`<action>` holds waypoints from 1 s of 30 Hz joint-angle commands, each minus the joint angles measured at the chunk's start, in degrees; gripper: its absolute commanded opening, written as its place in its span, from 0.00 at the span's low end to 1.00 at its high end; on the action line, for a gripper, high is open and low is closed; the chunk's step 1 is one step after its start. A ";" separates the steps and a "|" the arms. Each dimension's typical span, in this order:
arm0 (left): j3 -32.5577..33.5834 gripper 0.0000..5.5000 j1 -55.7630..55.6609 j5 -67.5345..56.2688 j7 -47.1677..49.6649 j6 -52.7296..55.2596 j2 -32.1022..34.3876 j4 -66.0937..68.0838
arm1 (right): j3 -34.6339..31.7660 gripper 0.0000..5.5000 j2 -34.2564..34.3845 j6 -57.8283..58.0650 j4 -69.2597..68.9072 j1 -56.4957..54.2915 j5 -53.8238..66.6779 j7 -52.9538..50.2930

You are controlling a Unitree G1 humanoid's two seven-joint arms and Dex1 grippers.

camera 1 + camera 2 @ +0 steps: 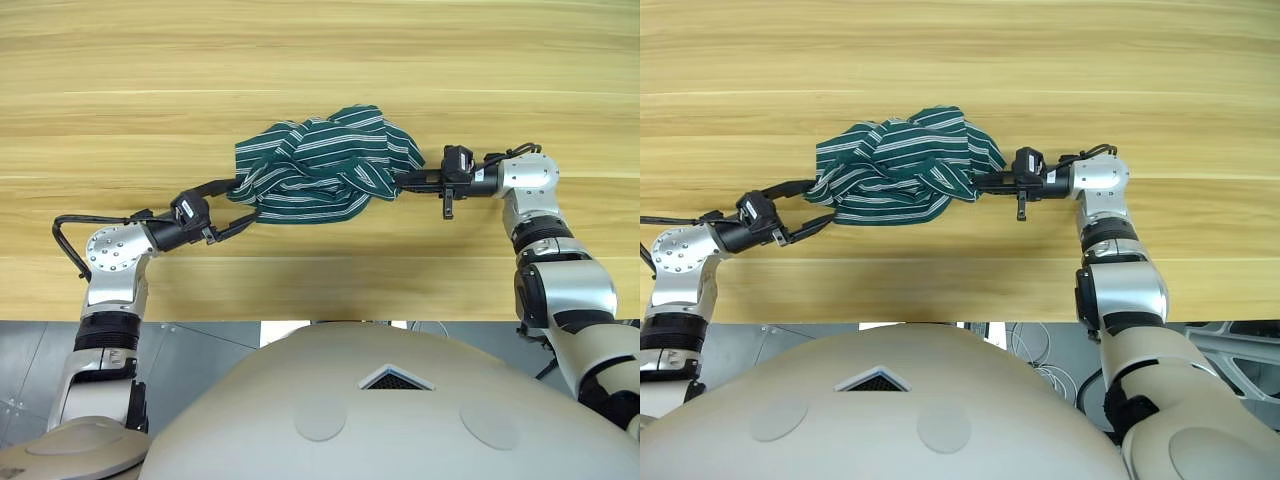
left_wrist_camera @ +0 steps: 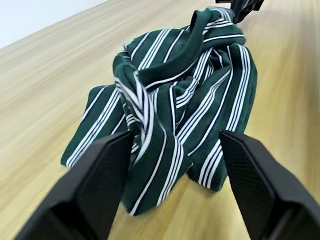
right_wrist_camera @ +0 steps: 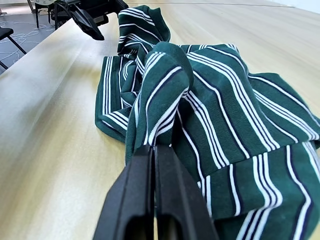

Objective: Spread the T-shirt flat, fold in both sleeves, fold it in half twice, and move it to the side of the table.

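T-shirt lies as a crumpled heap mid-table, between the two grippers; nothing spread yet, so flattening, both sleeve folds, both half folds and the move aside all remain. Right gripper is clamped on a raised fold at the heap's right end, while the left gripper is part open, its fingers straddling the left end without pinching. The heap's long axis runs roughly left to right from one gripper to the other; collar and hem direction cannot be told.
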 commanded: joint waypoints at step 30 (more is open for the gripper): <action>6.39 0.00 -12.56 -5.15 9.61 4.91 -0.77 -7.23 | -6.81 0.00 -0.67 12.85 -15.03 -4.99 10.75 0.78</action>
